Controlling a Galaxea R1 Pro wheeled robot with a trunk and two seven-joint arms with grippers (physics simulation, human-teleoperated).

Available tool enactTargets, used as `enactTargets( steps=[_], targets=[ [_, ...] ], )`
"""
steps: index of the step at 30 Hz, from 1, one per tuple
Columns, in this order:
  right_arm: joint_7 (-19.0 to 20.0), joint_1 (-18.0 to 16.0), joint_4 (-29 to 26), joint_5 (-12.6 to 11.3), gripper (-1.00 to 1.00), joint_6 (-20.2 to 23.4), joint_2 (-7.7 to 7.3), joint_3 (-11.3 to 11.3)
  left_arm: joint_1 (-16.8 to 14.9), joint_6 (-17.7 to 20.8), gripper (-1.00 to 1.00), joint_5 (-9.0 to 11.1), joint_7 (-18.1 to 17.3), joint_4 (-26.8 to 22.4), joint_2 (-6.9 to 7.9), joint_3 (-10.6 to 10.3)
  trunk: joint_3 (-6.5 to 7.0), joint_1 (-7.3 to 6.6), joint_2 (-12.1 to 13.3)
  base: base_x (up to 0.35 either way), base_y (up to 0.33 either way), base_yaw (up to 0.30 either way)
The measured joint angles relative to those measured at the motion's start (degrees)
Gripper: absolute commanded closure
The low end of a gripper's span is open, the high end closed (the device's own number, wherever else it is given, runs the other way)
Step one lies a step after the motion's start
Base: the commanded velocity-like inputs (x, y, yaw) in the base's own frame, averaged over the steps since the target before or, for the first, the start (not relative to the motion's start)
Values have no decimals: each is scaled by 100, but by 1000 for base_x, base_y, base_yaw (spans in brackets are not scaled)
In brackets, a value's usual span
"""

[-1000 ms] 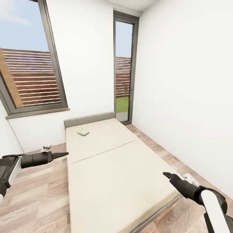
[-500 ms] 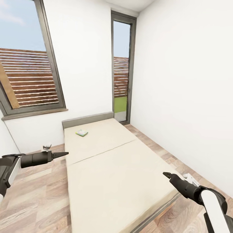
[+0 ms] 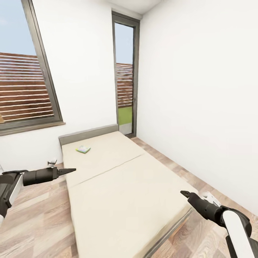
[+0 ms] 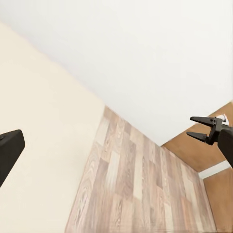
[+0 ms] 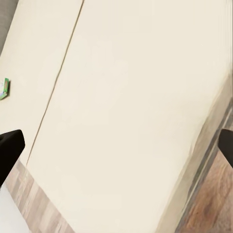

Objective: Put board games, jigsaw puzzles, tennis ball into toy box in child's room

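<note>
White-walled room, plank floor [image 3: 39, 215], beige bed [image 3: 118, 193] ahead of you.

You can't tell from the head view how either gripper's fingers stand: the left gripper [image 3: 70, 170] hangs at 9 o'clock over the floor, the right gripper [image 3: 185, 194] at 4 o'clock over the bed's near corner. One green-edged board game [image 3: 82, 149] lies flat at 11 o'clock near the bed's grey headboard [image 3: 87, 133], well apart from both.

No text can be read; the print on the board game [image 3: 83, 149] is too small.
</note>
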Motion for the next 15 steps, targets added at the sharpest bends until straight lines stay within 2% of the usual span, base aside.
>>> enactTargets(
  steps=[15],
  targets=[
    [1,-2,1,1,-100,-1,-2,0,0,0,-100,-2,-1,-1,0,0,0,0,0,0,254,-276]
  ],
)
